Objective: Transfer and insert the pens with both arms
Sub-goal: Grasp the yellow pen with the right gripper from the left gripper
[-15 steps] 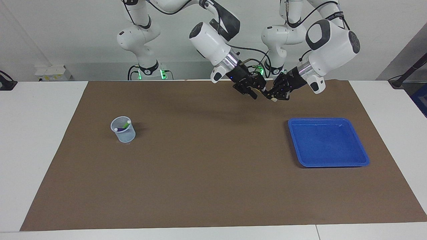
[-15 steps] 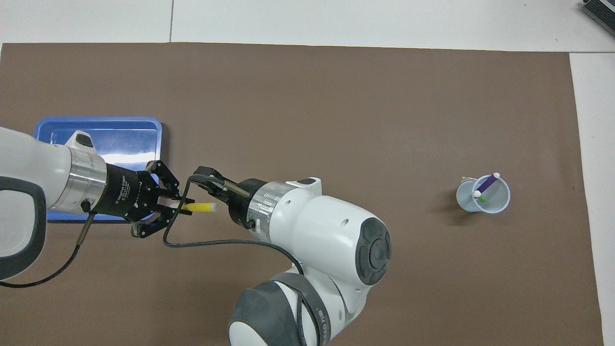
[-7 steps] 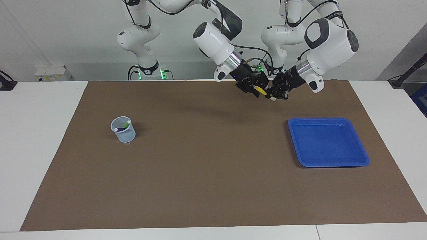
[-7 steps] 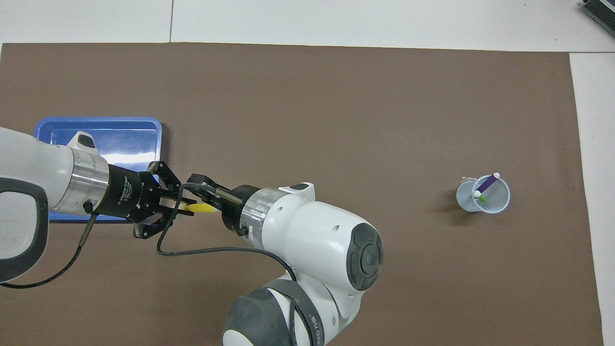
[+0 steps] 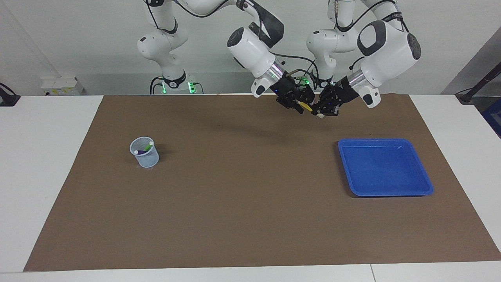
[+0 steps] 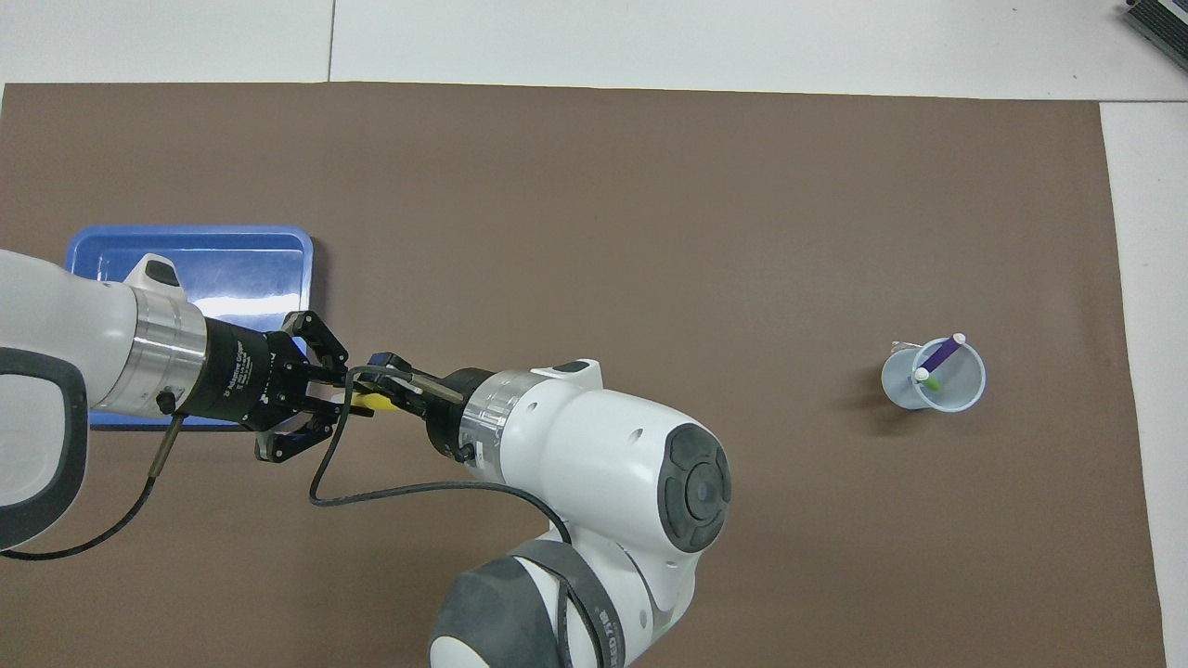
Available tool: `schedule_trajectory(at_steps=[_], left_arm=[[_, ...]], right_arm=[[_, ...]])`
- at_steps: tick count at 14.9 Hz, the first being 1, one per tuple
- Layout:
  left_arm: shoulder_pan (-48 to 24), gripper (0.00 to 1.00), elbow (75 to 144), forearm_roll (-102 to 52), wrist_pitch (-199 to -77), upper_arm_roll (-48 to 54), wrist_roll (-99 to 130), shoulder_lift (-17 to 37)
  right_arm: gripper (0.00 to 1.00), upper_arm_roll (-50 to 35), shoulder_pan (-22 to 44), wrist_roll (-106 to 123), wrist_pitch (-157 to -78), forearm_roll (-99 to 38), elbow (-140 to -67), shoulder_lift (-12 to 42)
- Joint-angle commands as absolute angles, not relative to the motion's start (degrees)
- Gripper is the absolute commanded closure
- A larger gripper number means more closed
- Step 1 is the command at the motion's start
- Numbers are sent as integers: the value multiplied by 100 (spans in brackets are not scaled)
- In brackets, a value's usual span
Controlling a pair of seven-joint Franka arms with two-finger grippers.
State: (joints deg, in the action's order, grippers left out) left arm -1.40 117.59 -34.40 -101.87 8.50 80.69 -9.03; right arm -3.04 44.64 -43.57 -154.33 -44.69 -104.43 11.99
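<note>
Yellow pen point(image 6: 372, 401) sits in the air between the two grippers, lying roughly level, held up over the brown mat point(image 5: 242, 196) at the robots' edge of the table. The left gripper point(image 6: 345, 399) has its fingertips pinched tight on one end of the pen, with its outer links splayed out to the sides. The right gripper point(image 6: 390, 388) meets the pen from the other end; its fingers sit around the pen, but whether they have clamped on it cannot be told. In the facing view the yellow pen point(image 5: 306, 106) shows as a short slanted stick between the right gripper point(image 5: 300, 106) and the left gripper point(image 5: 319, 112), with a pale tip poking out below the left one. Both arms reach in from the robots' end and nearly touch nose to nose above the mat. A blue tray point(image 5: 424, 184) lies on the mat toward the left arm's end of the table, farther from the robots than the grippers. Well apart from it, toward the right arm's end, a pale blue cup point(image 5: 148, 159) stands upright on the mat. Inside the cup lean a purple pen point(image 6: 942, 353) and a green pen point(image 6: 932, 381), each with a whitish end pointing up.
</note>
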Motion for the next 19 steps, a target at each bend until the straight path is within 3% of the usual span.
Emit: schedule_trajectory(at_steps=[1, 11, 13, 15, 16, 19], left_arm=[[-246, 100, 11971, -3533, -10301, 765, 8156, -1107], [-255, 100, 11971, -3533, -10327, 765, 8156, -1107], [-255, 100, 11971, -3533, -10318, 765, 8156, -1107], [-255, 100, 11971, -3533, -10310, 765, 8156, -1107], [-255, 100, 11971, -3533, -10310, 765, 8156, -1107], [-255, 100, 11971, -3533, -10309, 765, 8156, -1099]], right_arm=[[58, -272, 4474, -4386, -15302, -4483, -10503, 1143], [58, -281, 4500, -4412, -15284, -4482, -10520, 1090], [72, -281, 4500, -4403, -15284, -4482, -10521, 1090], [95, -281, 4491, -4395, -15284, -4482, -10521, 1090], [100, -281, 4483, -4395, -15284, -4482, -10521, 1090], [100, -281, 4482, -4395, -15284, -4482, -10521, 1090]])
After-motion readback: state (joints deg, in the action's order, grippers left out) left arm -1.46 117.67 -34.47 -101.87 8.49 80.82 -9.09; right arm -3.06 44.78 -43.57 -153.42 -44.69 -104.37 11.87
